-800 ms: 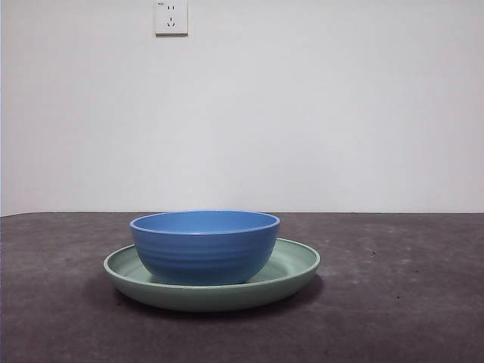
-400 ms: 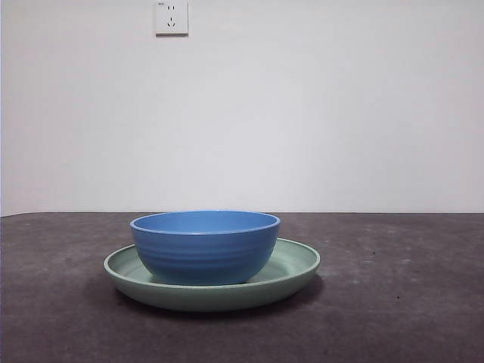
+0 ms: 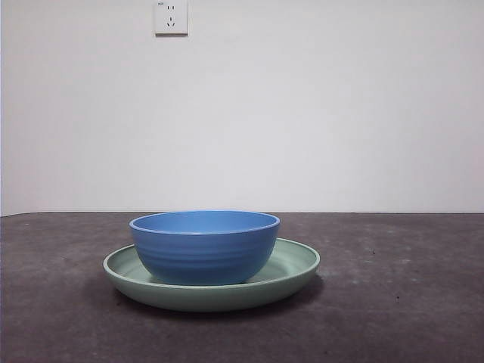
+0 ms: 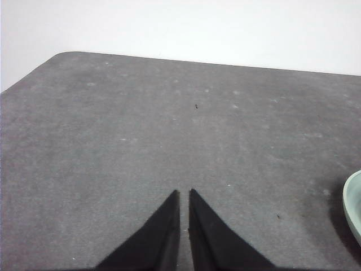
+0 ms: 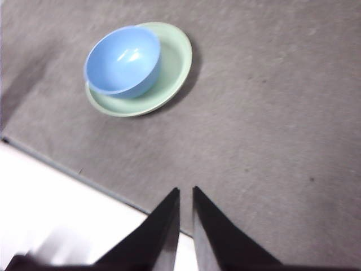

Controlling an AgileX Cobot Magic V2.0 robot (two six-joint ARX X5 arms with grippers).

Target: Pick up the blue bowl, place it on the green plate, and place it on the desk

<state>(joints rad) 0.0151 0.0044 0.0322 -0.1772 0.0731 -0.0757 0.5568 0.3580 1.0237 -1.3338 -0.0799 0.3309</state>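
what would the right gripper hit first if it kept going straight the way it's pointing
Probably just the desk. The right gripper, jaws nearly together, aims at bare tabletop; the blue bowl on the green plate lies well off to one side of that line. Depth is hard to judge here.

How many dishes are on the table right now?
2: the blue bowl sits inside the green plate, off-centre toward one side of it, and the plate rests on the desk. None seem hidden.

I note a white wall socket (image 3: 171, 17) mounted high on the plain white wall (image 3: 318, 113), left of centre in my front view. The wall runs unbroken across the whole background behind the tabletop.
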